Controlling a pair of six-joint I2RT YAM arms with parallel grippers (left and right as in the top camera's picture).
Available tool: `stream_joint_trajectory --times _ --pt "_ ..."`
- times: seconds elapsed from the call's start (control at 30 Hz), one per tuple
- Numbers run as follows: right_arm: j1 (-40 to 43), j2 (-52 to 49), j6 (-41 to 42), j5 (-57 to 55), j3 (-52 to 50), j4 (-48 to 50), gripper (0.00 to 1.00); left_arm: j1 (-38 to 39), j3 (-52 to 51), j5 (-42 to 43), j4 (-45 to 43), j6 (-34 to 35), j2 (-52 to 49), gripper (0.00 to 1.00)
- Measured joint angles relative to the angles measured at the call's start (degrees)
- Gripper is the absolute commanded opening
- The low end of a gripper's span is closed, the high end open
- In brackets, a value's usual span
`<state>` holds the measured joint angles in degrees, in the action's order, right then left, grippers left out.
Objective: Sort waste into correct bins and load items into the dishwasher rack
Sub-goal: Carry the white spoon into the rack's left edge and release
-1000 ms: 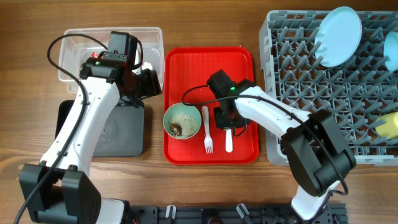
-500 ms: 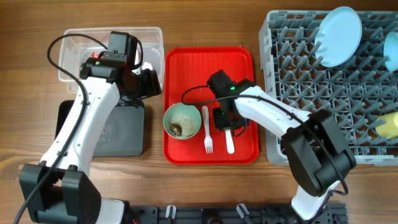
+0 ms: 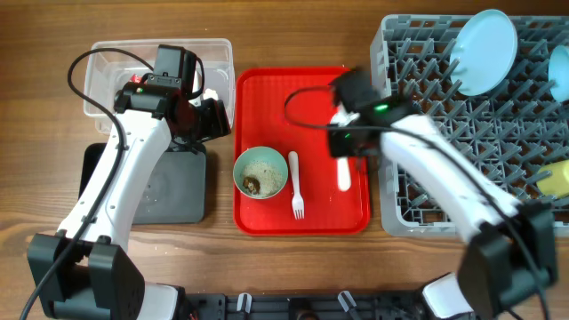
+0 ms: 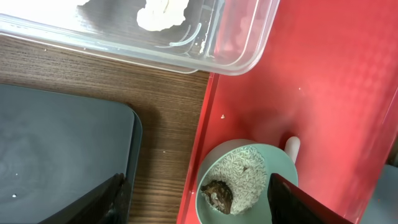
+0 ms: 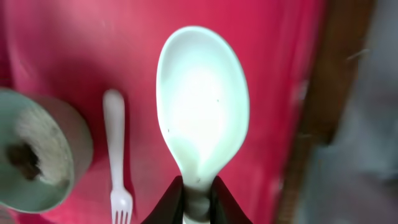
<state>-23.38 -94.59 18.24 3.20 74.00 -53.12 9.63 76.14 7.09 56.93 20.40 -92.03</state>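
Observation:
My right gripper [image 3: 342, 151] is shut on the white plastic spoon [image 3: 343, 173] and holds it above the right side of the red tray [image 3: 302, 89]; its bowl fills the right wrist view [image 5: 202, 106]. The white fork [image 3: 296, 185] lies on the tray beside the pale green bowl [image 3: 260, 172], which holds rice grains and a brown lump [image 4: 217, 194]. My left gripper [image 4: 196, 202] is open and empty above the table between the black tray [image 3: 169, 191] and the bowl. The grey rack [image 3: 471, 124] holds the light blue plate [image 3: 484, 40], a blue bowl [image 3: 560, 71] and the yellow cup [image 3: 556, 178].
The clear tub [image 3: 156, 76] at back left holds white tissue [image 4: 163, 14] and something red. The flat red serving tray sits between the bins and the rack. Bare wood shows in front of the tray.
My right gripper has lifted the spoon off the red tray and carried it up and to the right, toward the rack. The left arm has not moved.

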Motion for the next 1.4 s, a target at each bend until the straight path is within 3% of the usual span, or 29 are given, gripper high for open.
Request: stream_joint_trajectory --times 0.23,0.57,0.6,0.67,0.73,0.87,1.03,1.17,1.4 --pt "11.76 5.99 -8.22 -0.02 3.96 -0.76 0.04 0.00 0.00 0.00 0.02 0.00 0.00 0.72" --pt "20.46 1.90 -15.74 -0.66 4.00 -4.76 0.05 0.00 0.00 0.00 0.02 0.00 0.00 0.72" --pt "20.48 0.92 -16.04 -0.68 4.00 -4.76 0.07 0.00 0.00 0.00 0.02 0.00 0.00 0.72" --pt "20.48 -1.22 -16.72 -0.66 4.00 -4.79 0.25 0.00 0.00 0.00 0.02 0.00 0.00 0.72" --pt "20.48 -3.48 -17.29 -0.66 4.00 -5.11 0.35 0.00 0.00 0.00 0.02 0.00 0.00 0.72" --pt "20.48 -4.09 -17.22 -0.63 3.98 -6.08 0.48 0.00 0.00 0.00 0.02 0.00 0.00 0.74" --pt "20.48 -3.15 -15.47 2.01 3.98 -6.29 0.51 0.00 0.00 0.00 0.02 0.00 0.00 0.77" --pt "18.75 0.17 -14.82 7.58 4.00 -6.97 0.52 0.00 0.00 -0.46 0.02 0.00 0.00 0.87" --pt "5.11 1.44 -13.09 9.68 3.06 -6.40 0.59 -0.92 0.00 -1.60 0.46 0.42 0.00 0.89"
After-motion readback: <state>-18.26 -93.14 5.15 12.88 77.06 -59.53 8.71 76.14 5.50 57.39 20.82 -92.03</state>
